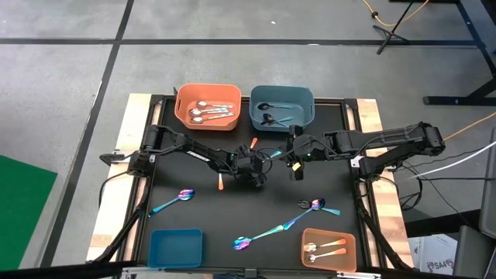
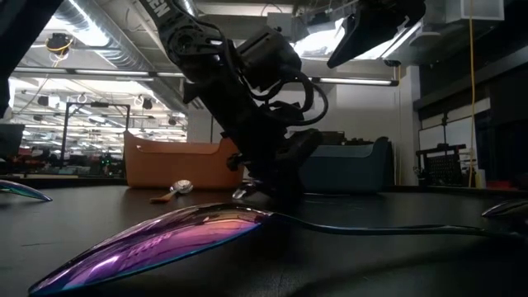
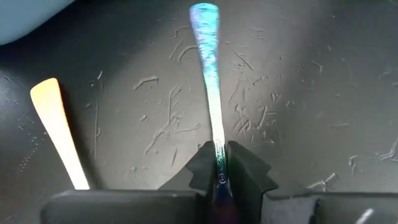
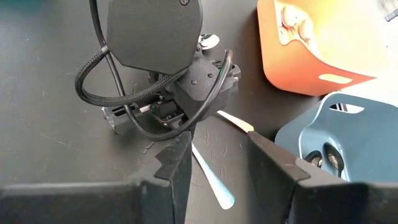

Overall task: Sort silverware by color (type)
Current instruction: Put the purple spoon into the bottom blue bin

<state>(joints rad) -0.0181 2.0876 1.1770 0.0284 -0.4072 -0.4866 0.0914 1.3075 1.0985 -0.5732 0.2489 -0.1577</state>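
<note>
My left gripper (image 1: 253, 167) is at the table's middle, low over the mat (image 2: 272, 188), shut on an iridescent spoon with a teal handle (image 3: 208, 68). My right gripper (image 1: 297, 161) hovers open just to its right, raised (image 2: 371, 33), its fingers high above the teal handle's free end (image 4: 211, 180). An orange-handled spoon (image 3: 56, 124) lies beside the held one, another (image 1: 221, 183) nearby. Three more iridescent spoons lie on the mat (image 1: 175, 200) (image 1: 263, 234) (image 1: 318, 205); one fills the low view's foreground (image 2: 165, 239). My left gripper pinches the teal handle between its two fingers (image 3: 217, 163), part-way along, with the free end (image 3: 204, 15) reaching out beyond them. The fingers lie across the handle, coming down from above. The bowl end is hidden under the gripper; the spoon is not lifted.
At the far edge stand an orange bin (image 1: 186, 116) with silver spoons and a blue bin (image 1: 256, 118) with black spoons. At the near edge are a blue bin (image 1: 176, 248) and an orange bin (image 1: 347, 242) with orange-handled spoons. Both grippers are close together.
</note>
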